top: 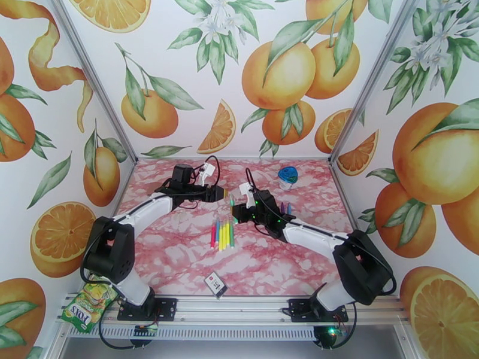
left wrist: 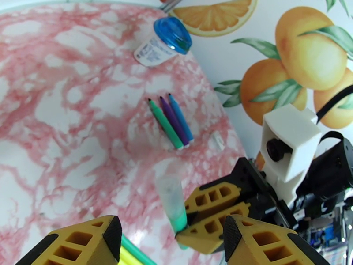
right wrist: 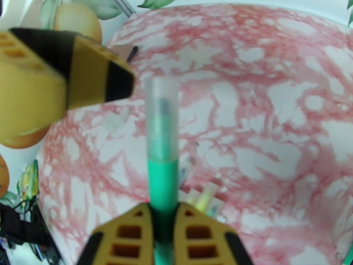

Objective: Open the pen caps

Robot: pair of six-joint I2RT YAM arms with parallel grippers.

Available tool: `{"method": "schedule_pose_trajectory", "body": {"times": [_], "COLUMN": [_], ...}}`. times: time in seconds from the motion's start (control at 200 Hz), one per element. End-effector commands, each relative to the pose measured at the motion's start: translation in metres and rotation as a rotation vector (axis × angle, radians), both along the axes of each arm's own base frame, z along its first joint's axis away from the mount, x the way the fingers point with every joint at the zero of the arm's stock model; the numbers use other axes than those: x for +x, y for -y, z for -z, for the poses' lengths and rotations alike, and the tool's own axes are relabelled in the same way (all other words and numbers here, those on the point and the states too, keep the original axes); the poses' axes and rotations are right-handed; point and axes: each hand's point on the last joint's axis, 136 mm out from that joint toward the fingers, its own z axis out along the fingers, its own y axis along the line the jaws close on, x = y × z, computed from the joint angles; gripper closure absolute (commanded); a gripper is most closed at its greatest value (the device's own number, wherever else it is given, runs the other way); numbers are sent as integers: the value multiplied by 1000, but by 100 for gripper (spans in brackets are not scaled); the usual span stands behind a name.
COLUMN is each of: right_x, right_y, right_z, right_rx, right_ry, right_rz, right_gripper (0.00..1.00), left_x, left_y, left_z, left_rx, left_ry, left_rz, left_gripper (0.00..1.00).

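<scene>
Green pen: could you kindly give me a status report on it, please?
Right tool shut on green pen, clear cap still on. Left tool open just short of cap, not touching. Spare pens lie on table, apart.

Middle of the tabletop [top: 179,258] is pretty crowded. The left claw [top: 223,194] gapes wide right next to the right claw [top: 235,215], which is clamped on a green pen [right wrist: 162,173]. Just in front of them lies a row of pens [top: 222,234]. Three pens [left wrist: 172,122] lie beside the right arm [top: 311,234], a blue-lidded tub [top: 288,176] sits back right, and a small card [top: 215,284] up front. Both near corners look wide open. Walls [top: 179,67] box in three sides.
</scene>
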Motion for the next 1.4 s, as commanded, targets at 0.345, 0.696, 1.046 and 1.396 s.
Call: {"method": "schedule_pose_trajectory", "body": {"times": [0.345, 0.696, 1.046, 1.396], "right_x": [-3, -4, -3, 3], "right_y": [-17, -18, -15, -22], "right_z": [-29, -29, -26, -16], "right_rx": [59, 60, 43, 28], "right_ry": [83, 88, 88, 60], "right_rz": [-69, -72, -62, -73], "right_gripper": [95, 94, 83, 65], "left_x": [-2, -4, -2, -4], "left_y": [23, 26, 29, 33], "left_z": [-11, -6, -6, -17], "left_rx": [-30, -28, -28, -60], "left_ry": [19, -8, -16, -15], "left_rz": [83, 97, 103, 125], "left_gripper": [46, 60, 90, 98]}}
